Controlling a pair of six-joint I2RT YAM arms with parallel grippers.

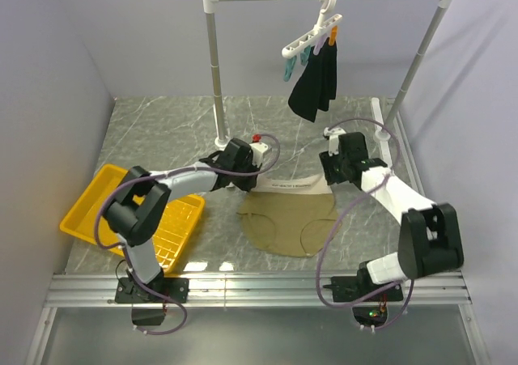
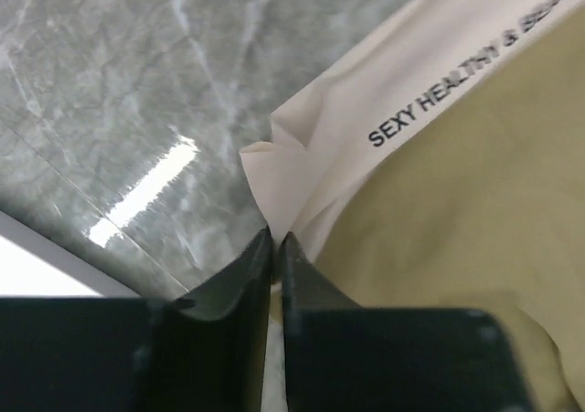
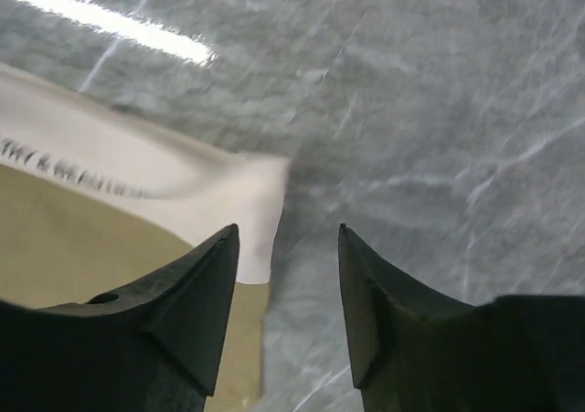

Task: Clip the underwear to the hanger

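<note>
The grey marbled desk (image 1: 162, 130) carries a tall silver rail (image 1: 214, 74) at its far side and a yellow slatted tray (image 1: 89, 195) at its left edge. The underwear (image 1: 287, 219) lies flat near the middle of the desk, between the two arms. It is tan, soft and slightly wrinkled. Its cream waistband (image 2: 411, 74) runs along the far edge and bears black print that begins "SEXY HEALTHY &".

A black garment (image 1: 314, 86) hangs above the far part of the desk from the hanger (image 1: 312, 37), a white slanted bar hooked over the rail.

The left pincer (image 2: 277, 243) sits at the left corner of the waistband. Its jaws are all but together, with the bunched cream corner running into the thin slit between them. The right pincer (image 3: 288, 238) stands with jaws apart and nothing between them. The right corner of the waistband lies just beside its left finger.

A teal clip (image 1: 290, 65), a purple clip (image 1: 318, 48) and an orange clip (image 1: 333, 33) sit along the hanger.
</note>
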